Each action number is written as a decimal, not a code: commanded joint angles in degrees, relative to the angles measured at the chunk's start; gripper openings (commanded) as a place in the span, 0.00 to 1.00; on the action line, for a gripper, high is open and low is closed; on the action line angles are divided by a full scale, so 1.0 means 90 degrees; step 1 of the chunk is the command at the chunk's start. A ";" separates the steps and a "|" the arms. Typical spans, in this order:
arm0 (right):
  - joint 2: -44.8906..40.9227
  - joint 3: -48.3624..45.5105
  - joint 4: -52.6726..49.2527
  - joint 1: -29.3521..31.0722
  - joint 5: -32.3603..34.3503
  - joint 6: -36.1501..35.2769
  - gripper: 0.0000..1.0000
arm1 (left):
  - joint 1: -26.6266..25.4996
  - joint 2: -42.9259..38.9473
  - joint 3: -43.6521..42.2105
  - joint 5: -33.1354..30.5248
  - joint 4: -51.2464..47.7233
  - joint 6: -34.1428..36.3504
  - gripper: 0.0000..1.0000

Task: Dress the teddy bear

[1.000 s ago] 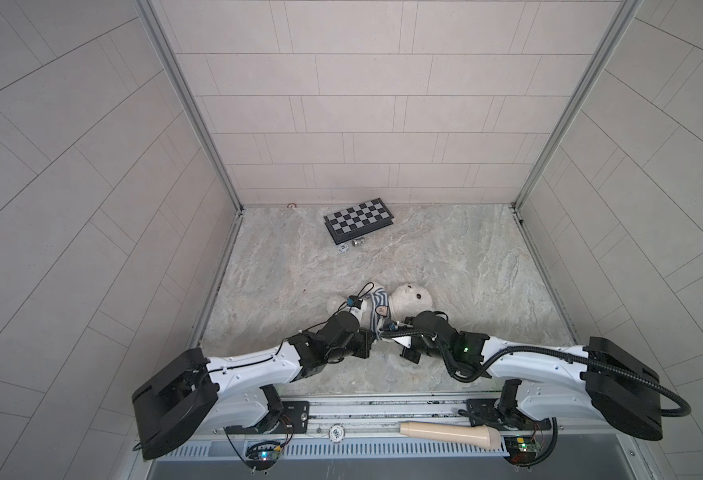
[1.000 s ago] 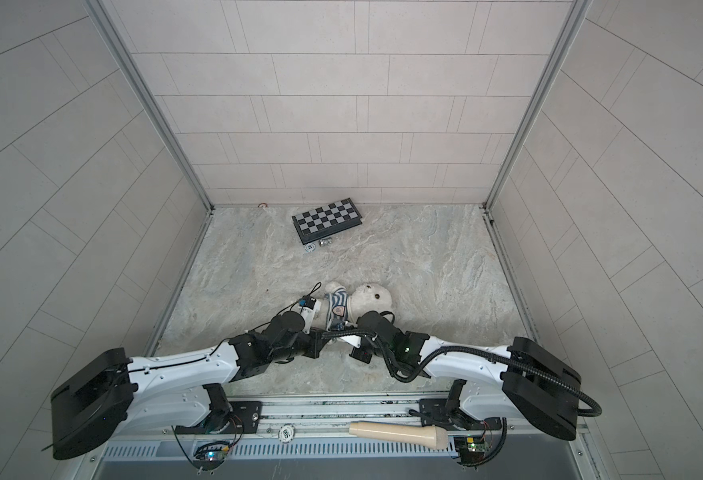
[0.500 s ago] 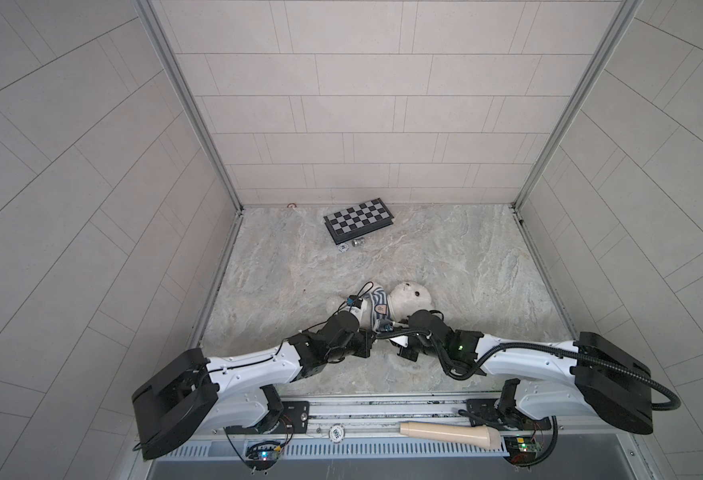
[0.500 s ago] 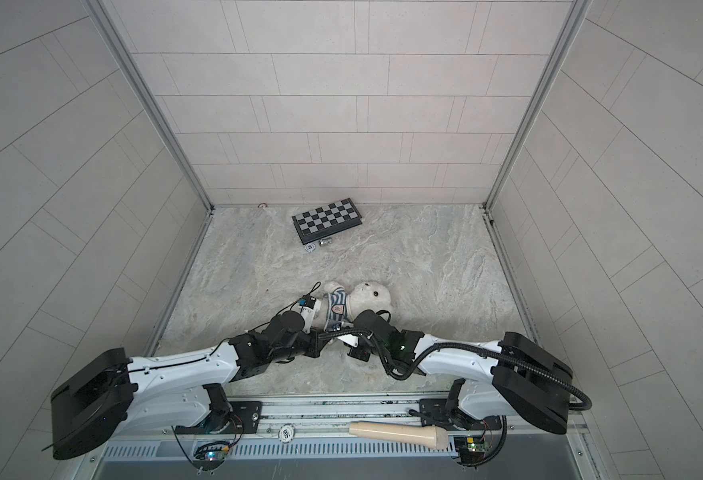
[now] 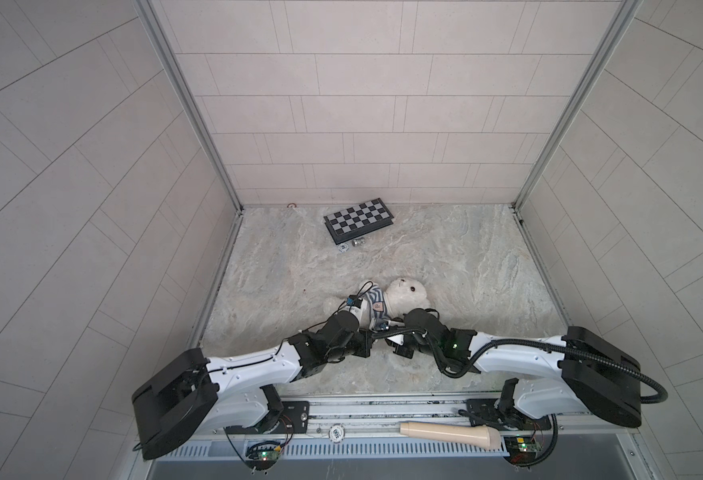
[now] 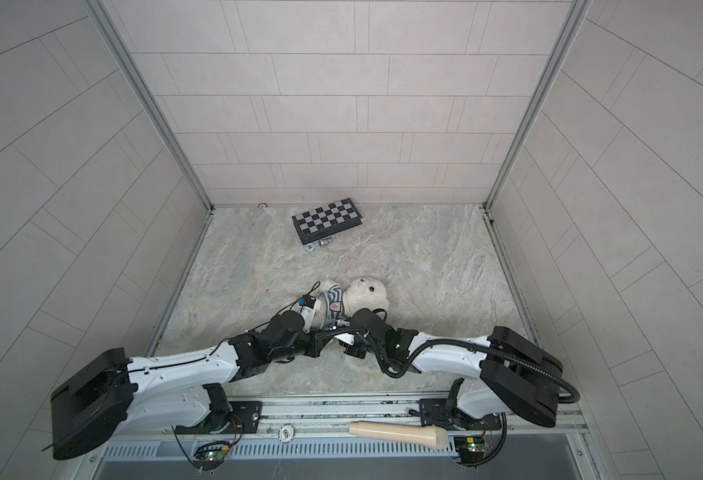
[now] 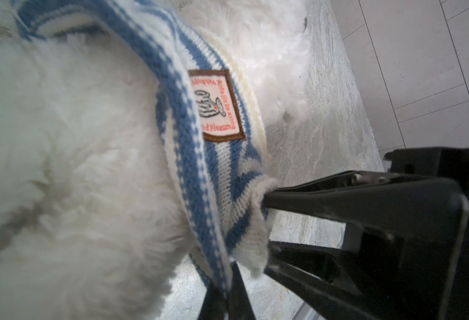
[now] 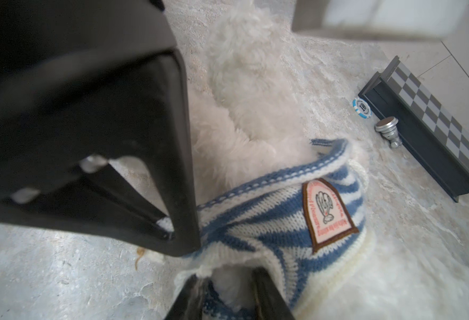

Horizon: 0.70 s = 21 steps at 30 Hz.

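This is a robotics lab test cell. Pale tiled panel walls (image 5: pixel 341 104) on aluminium corner posts (image 5: pixel 188 104) box in a marble-patterned tabletop (image 5: pixel 445 257) around the jaws. Behind the jaws, two white-and-black robot arms (image 5: pixel 254 365) bolt to a metal rail (image 5: pixel 383 405), with bare circuit boards (image 5: pixel 263 456) and loose cable (image 5: pixel 528 341). Beyond the jaws lies a checkerboard (image 5: pixel 358 216).

The lower body of the teddy bear (image 5: pixel 399 297) is hidden in both top views behind the left arm (image 5: pixel 343 328) and the right arm (image 5: pixel 422 324). In the right wrist view the chessboard (image 8: pixel 435 122) is cut off at the picture's edge, and the lettering on the badge (image 8: pixel 327 213) cannot be read.
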 commanded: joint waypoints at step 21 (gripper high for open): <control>-0.0078 0.0217 -0.0087 0.0051 0.0159 -0.0385 0.00 | 0.0031 -0.0467 0.0011 -0.0196 -0.0345 0.0172 0.00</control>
